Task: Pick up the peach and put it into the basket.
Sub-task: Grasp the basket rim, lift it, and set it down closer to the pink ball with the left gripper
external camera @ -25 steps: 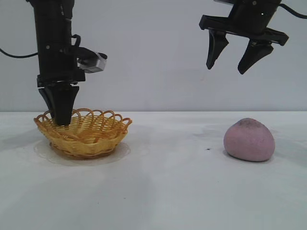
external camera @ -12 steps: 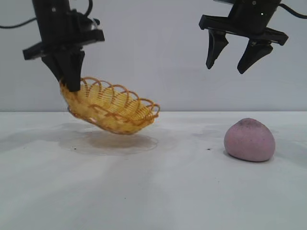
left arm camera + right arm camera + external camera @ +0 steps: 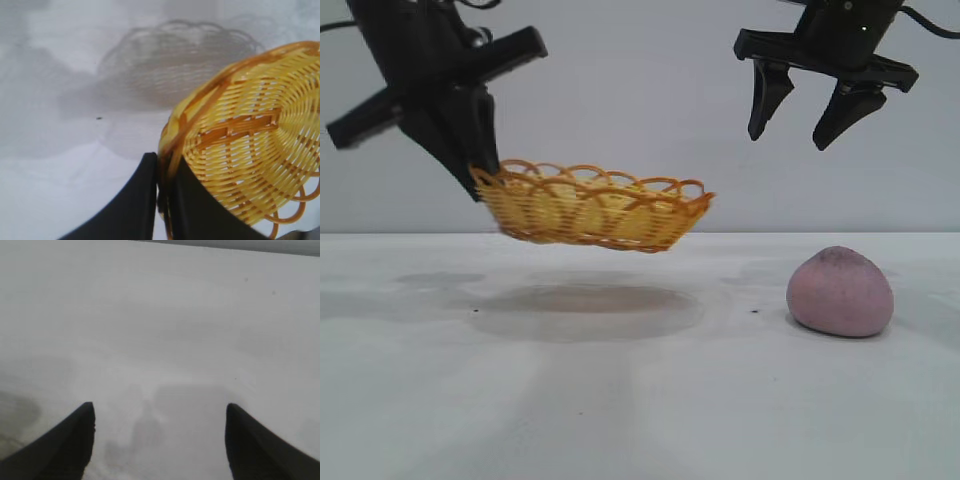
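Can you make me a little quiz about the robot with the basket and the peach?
1. True or false: the basket is resting on the table.
2. Which tool grips the basket's rim: A) left tool B) right tool?
3. Fill in: the peach lies on the ____.

Key: 1 false, it hangs in the air above its shadow. 2 A; the right one is open, empty, high above the peach. 3 table.

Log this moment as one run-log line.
left tool: shut on basket rim, basket held off the table | right tool: open, empty, high above peach | peach: on table, untouched
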### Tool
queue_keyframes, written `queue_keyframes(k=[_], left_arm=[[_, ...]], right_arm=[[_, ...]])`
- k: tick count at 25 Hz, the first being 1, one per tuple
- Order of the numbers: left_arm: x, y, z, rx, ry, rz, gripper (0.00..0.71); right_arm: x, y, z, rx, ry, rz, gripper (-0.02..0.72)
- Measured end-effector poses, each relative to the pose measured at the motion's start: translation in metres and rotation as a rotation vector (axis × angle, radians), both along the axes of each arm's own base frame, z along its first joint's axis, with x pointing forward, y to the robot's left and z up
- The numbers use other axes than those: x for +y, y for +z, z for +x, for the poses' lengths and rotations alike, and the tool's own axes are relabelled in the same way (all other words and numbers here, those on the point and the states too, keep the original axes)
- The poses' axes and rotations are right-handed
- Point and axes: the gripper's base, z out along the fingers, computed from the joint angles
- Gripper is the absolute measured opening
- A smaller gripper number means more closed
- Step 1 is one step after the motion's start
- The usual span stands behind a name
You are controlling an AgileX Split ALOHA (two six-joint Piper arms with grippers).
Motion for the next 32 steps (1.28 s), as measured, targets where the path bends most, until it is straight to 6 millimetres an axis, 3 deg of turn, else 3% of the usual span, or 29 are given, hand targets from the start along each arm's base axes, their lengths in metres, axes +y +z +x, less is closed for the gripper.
queue_keyframes(k=[5, 11, 12, 14, 19, 22, 26, 32], left_arm=[[-0.014, -0.022, -0.002, 0.039, -0.015, 0.002, 0.000], [-0.026, -0.028, -0.002, 0.038, 0.011, -0.026, 0.000], [-0.026, -0.028, -0.001, 0.030, 0.017, -0.026, 0.069], [-0.026, -0.028, 0.000, 0.025, 0.022, -0.025, 0.069], [-0.026, -0.028, -0.001, 0.027, 0.018, -0.027, 0.396], [-0.027, -0.028, -0.003, 0.044, -0.001, -0.030, 0.533], [-0.025, -0.015, -0.003, 0.017, -0.093, -0.003, 0.534], [-0.017, 0.029, 0.005, -0.147, -0.211, 0.116, 0.534]], right_arm=[[0.000, 0.000, 0.000, -0.004, -0.001, 0.001, 0.470], [0.000, 0.000, 0.000, -0.003, -0.001, 0.001, 0.470], [0.000, 0.000, 0.000, -0.003, -0.001, 0.001, 0.470], [0.000, 0.000, 0.000, -0.003, -0.001, 0.001, 0.470], [0.000, 0.000, 0.000, -0.003, -0.001, 0.001, 0.470], [0.000, 0.000, 0.000, -0.003, -0.001, 0.001, 0.470], [0.000, 0.000, 0.000, -0.003, -0.001, 0.001, 0.470], [0.000, 0.000, 0.000, -0.003, -0.001, 0.001, 0.470]])
